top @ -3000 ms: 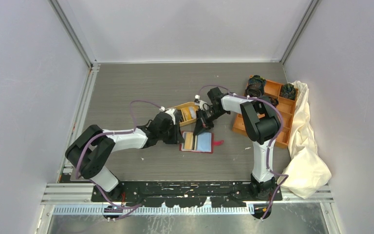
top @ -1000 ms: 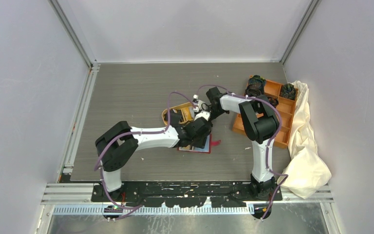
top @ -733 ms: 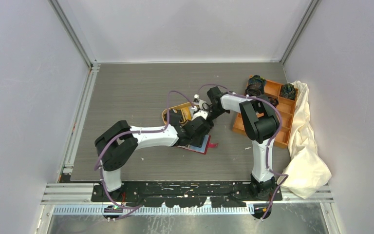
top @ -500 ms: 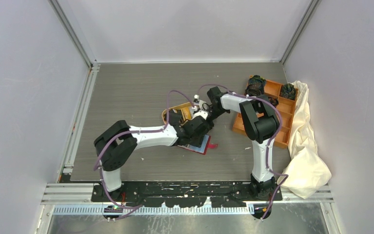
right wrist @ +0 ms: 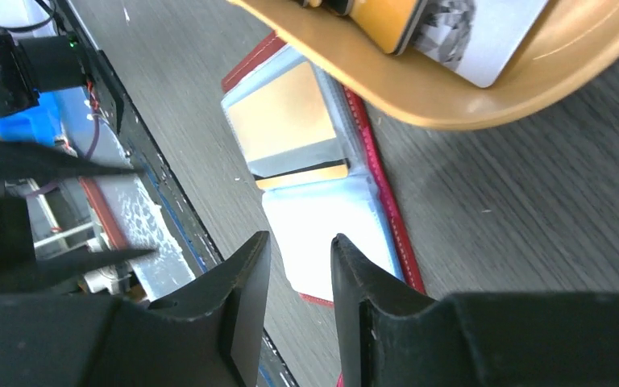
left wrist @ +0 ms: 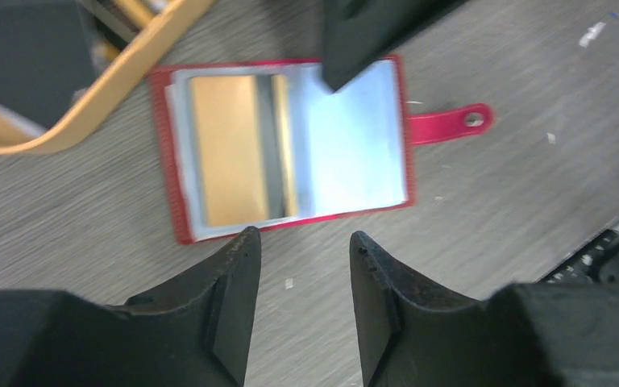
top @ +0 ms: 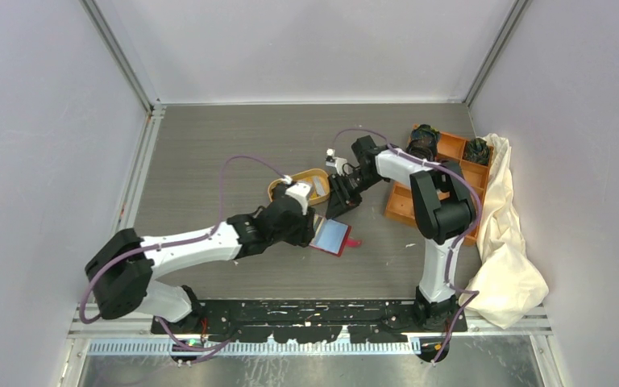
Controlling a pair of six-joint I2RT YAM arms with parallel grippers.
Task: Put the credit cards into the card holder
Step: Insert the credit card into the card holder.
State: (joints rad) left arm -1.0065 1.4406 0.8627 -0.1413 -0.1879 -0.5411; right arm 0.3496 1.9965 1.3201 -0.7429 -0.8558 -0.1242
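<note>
Card holder [left wrist: 346, 153] lies open and flat on the grey table [top: 209, 153], with its clasp tab [left wrist: 451, 125] stretched out and one edge just beside the orange oval tray [right wrist: 451, 105]. We see a yellowish card [left wrist: 226, 149] in the pocket nearer to the tray. Other credit cards [right wrist: 492, 32] lie inside the tray. Our left gripper [left wrist: 302, 242] hovers at the holder's edge, jaws partly apart and empty. Our right gripper [right wrist: 300, 242] is narrowly parted too, with nothing between, above the pale page.
</note>
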